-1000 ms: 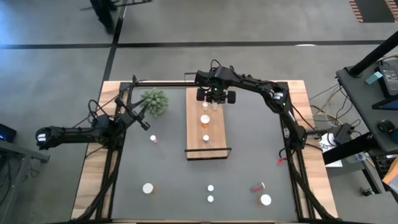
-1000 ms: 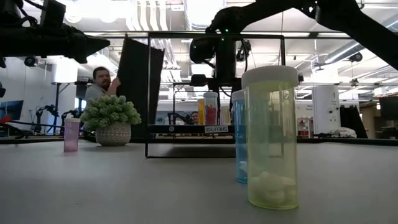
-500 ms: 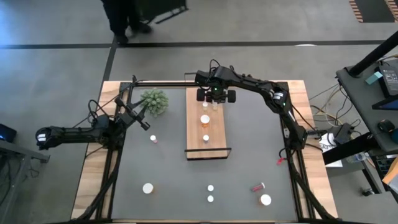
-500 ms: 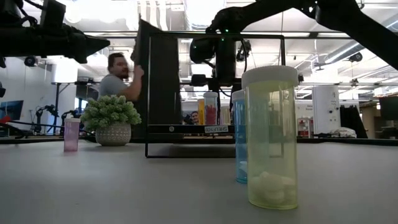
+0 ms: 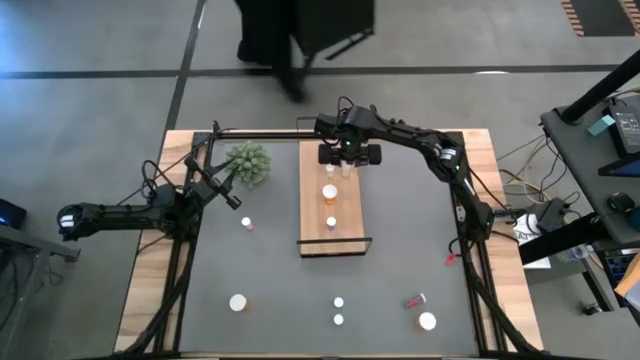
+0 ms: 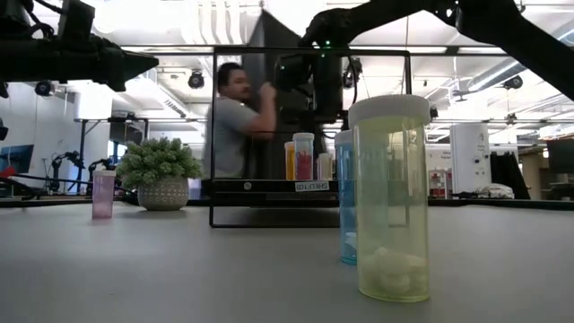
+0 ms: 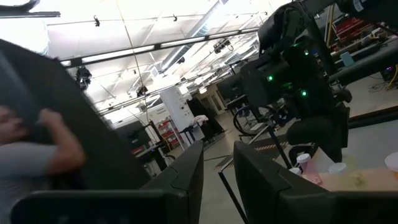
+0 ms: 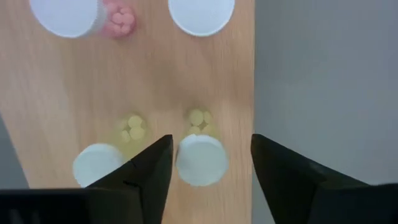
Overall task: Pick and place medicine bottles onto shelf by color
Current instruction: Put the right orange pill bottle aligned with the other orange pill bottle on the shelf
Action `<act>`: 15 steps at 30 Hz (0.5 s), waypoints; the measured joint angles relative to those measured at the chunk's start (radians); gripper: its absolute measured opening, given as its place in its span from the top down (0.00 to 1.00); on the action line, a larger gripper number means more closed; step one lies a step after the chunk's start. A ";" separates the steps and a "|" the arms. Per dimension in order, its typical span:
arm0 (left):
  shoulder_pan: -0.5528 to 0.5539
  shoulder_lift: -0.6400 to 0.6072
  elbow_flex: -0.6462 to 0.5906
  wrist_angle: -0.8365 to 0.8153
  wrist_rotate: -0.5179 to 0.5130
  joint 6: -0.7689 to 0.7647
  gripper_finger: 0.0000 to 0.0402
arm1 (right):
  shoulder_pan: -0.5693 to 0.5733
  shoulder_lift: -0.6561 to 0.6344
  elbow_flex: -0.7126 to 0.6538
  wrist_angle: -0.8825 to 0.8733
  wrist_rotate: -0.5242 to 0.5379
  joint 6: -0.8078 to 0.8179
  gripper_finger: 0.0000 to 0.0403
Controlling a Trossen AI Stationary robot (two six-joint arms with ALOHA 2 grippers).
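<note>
The light-wood shelf point(image 5: 332, 232) lies in the middle of the table. My right gripper point(image 5: 347, 158) hangs over its far end, pointing down and open. Its fingers stand on either side of a white-capped bottle of yellowish pills point(image 8: 200, 160), which stands upright on the shelf point(image 8: 155, 81). A second such bottle point(image 8: 98, 165) stands just outside one finger, with a pink bottle point(image 8: 68, 15) and another white cap point(image 8: 202, 12) farther along. My left gripper point(image 5: 232, 197) waits slightly open, raised at the table's left beside the plant.
Loose bottles stand on the dark mat: a pink one point(image 5: 246, 223), several near the front edge point(image 5: 238, 301) point(image 5: 339, 301) point(image 5: 427, 321), and a red one lying down point(image 5: 415, 299). A green plant point(image 5: 248, 162) sits at the far left. A person point(image 6: 235, 117) moves behind the table.
Neither arm has moved. Behind the table's far edge, a person carrying a dark panel has walked from the left toward the right.
</note>
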 joint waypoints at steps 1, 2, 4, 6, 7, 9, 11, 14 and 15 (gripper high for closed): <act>0.000 0.000 0.000 0.000 0.000 0.000 0.82 | 0.000 -0.005 0.001 -0.001 0.000 -0.001 0.47; 0.000 0.000 0.000 0.000 0.000 0.000 0.82 | 0.000 -0.014 0.001 -0.004 0.000 -0.001 0.46; 0.000 0.000 0.000 0.000 0.000 0.000 0.82 | 0.000 -0.031 0.002 -0.018 0.001 -0.001 0.44; 0.000 0.000 0.000 0.000 0.000 0.000 0.82 | 0.000 -0.049 0.002 -0.036 0.006 -0.001 0.43; 0.000 0.000 0.000 0.000 0.000 0.000 0.82 | -0.001 -0.060 0.002 -0.048 0.009 -0.001 0.43; 0.000 0.000 0.000 0.000 0.000 0.000 0.82 | 0.000 -0.084 0.002 -0.074 0.024 0.001 0.43; 0.000 0.000 0.000 0.000 0.000 0.000 0.82 | 0.000 -0.111 0.002 -0.099 0.027 0.003 0.43; 0.000 0.000 0.000 0.000 0.000 0.000 0.82 | 0.003 -0.154 0.002 -0.132 0.028 0.006 0.43; 0.000 0.000 0.000 0.000 0.000 0.000 0.82 | 0.009 -0.166 0.002 -0.139 0.030 0.011 0.43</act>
